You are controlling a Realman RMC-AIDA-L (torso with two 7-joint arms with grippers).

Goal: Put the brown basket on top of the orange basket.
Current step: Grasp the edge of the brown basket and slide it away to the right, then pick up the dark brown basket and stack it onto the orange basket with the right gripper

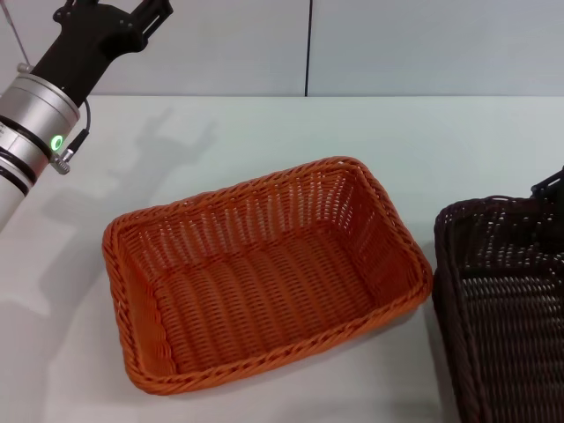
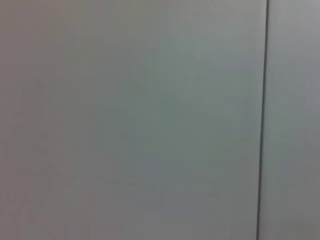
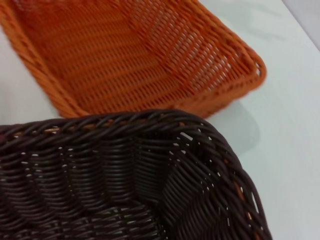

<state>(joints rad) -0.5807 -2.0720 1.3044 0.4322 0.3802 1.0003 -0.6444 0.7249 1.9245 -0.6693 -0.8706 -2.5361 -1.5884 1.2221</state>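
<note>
In the head view, the orange basket [image 1: 264, 273] is seen resting on the white bench [image 1: 423, 141] at the middle of the scene, its long axis running from near-left to far-right and its inside bare. The brown basket [image 1: 507, 308] is seen at the right edge, just beside the orange basket's right end, and is cut off by the frame. The left tool [image 1: 119, 13] is held high at the far left, well apart from both baskets, its fingertips lost beyond the top edge, so its opening cannot be told. A small dark part at the right edge, above the brown basket's far rim, is taken to belong to the right tool [image 1: 551, 183]; whether the rim is gripped cannot be told. In the left wrist view, only a plain wall with a dark seam is shown. In the right wrist view, the brown basket's braided rim [image 3: 125, 122] is seen close up, with the orange basket [image 3: 140, 55] just beyond it; no fingers are shown. The right arm is judged much the nearer, and the brown basket would need carrying leftward over the orange one.
</note>
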